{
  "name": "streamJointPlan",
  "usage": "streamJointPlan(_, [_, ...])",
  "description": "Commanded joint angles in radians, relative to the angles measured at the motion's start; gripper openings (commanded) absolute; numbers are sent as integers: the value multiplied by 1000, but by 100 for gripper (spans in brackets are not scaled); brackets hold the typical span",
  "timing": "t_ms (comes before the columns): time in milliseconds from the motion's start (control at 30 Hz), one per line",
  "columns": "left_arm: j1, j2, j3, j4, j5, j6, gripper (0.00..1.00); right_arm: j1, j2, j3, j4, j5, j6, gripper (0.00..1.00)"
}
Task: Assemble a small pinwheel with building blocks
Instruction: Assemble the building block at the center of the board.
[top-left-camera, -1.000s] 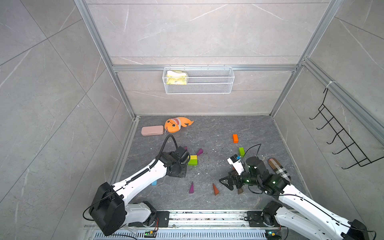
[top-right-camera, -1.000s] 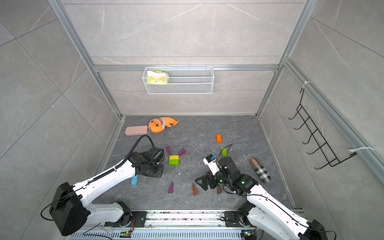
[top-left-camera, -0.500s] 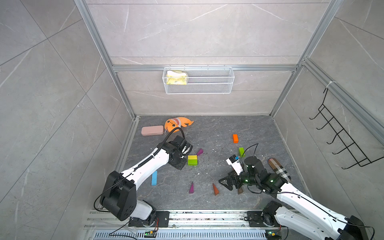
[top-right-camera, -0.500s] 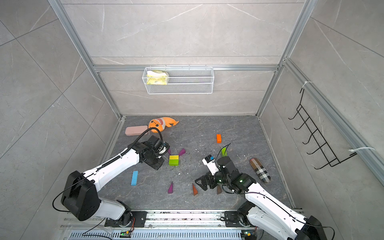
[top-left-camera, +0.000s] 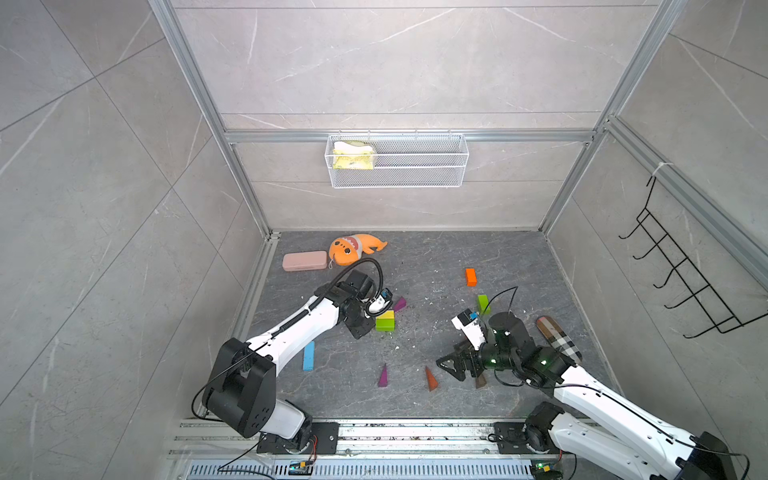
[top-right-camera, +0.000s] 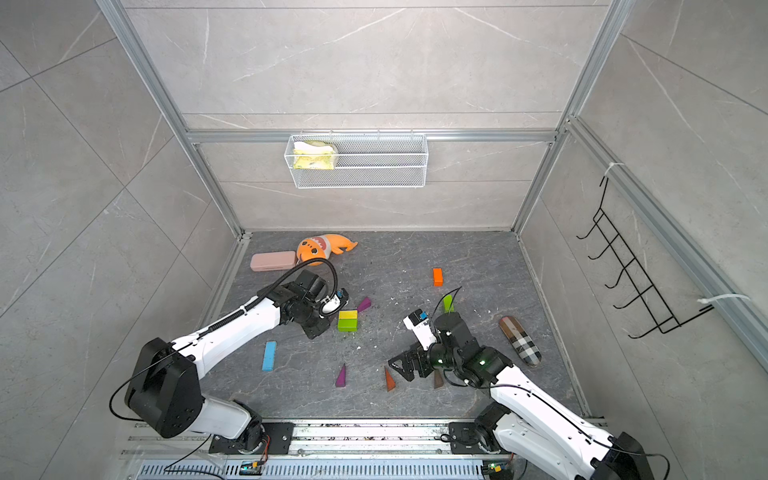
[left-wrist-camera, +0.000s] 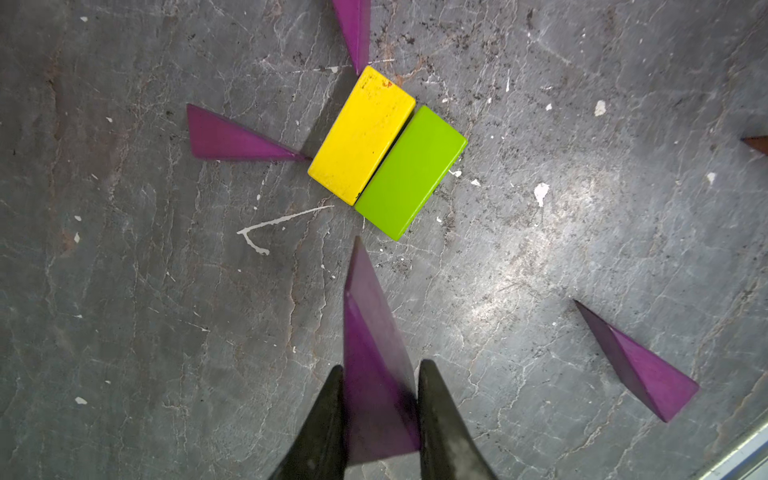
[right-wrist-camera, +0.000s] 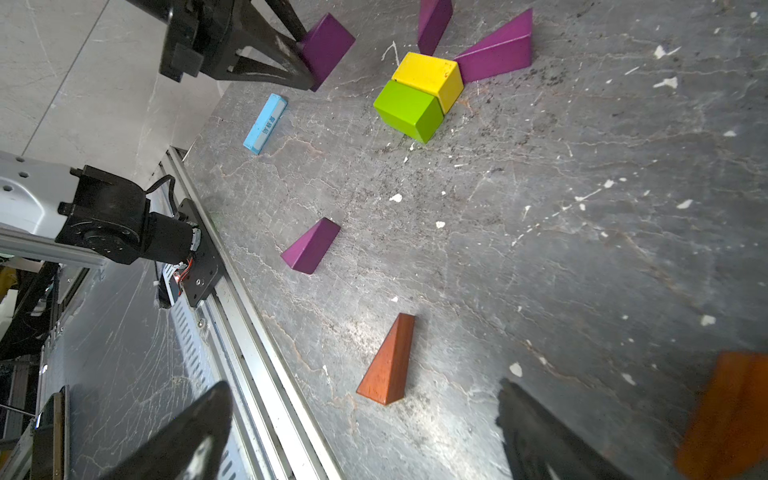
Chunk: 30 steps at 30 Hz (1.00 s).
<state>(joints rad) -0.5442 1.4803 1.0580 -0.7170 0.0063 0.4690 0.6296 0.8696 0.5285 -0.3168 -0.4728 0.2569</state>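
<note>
Grey floor (left-wrist-camera: 166, 332): purple wedge (left-wrist-camera: 370, 332) tight between left fingers (left-wrist-camera: 320, 428), right fingers (right-wrist-camera: 178, 436) wide apart.

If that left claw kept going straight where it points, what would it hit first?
Probably the green brick, near its seam with the yellow brick; the purple wedge held in the left gripper would touch first. Height is unclear.
</note>
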Motion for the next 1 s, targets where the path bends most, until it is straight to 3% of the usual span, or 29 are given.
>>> streamJointPlan(0, [7, 30, 5, 23, -4, 45, 8, -4, -3, -6, 12, -6, -17, 100])
streamJointPlan(967, [-3, 30, -90, 31, -68, 63, 9, -4, 1, -13, 22, -2, -14, 100])
